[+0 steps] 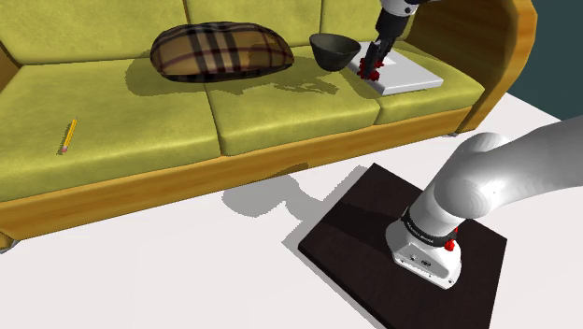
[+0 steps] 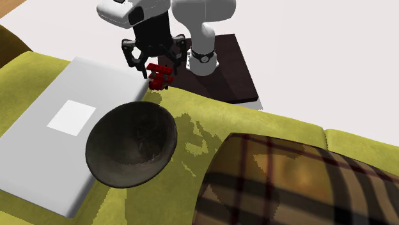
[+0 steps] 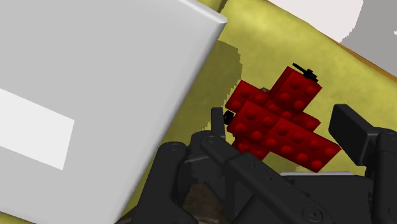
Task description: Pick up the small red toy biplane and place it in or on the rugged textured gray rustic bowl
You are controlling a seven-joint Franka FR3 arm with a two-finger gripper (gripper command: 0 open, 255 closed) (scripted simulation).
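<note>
The small red brick-built biplane [image 3: 280, 121] is held up above the olive sofa cushion, right beside the corner of a flat white slab [image 3: 95, 83]. My black gripper [image 3: 283, 127] is closed on it, one finger at each side of the plane. From across the sofa, the gripper [image 2: 156, 61] hangs with the red biplane [image 2: 160, 75] between its fingers. The dark grey rough bowl [image 2: 131, 144] stands upright and empty on the cushion a short way from the plane. In the shoulder view the bowl [image 1: 334, 49] sits just left of the biplane [image 1: 371, 67] and gripper [image 1: 375, 58].
The white slab [image 1: 404, 73] lies on the sofa's right seat. A brown plaid pillow [image 1: 222, 51] rests left of the bowl, and a pencil [image 1: 67, 136] lies on the far left cushion. The sofa's curved wooden arm [image 1: 495, 56] rises behind the slab. The arm's dark stand [image 1: 411, 248] sits on the white floor.
</note>
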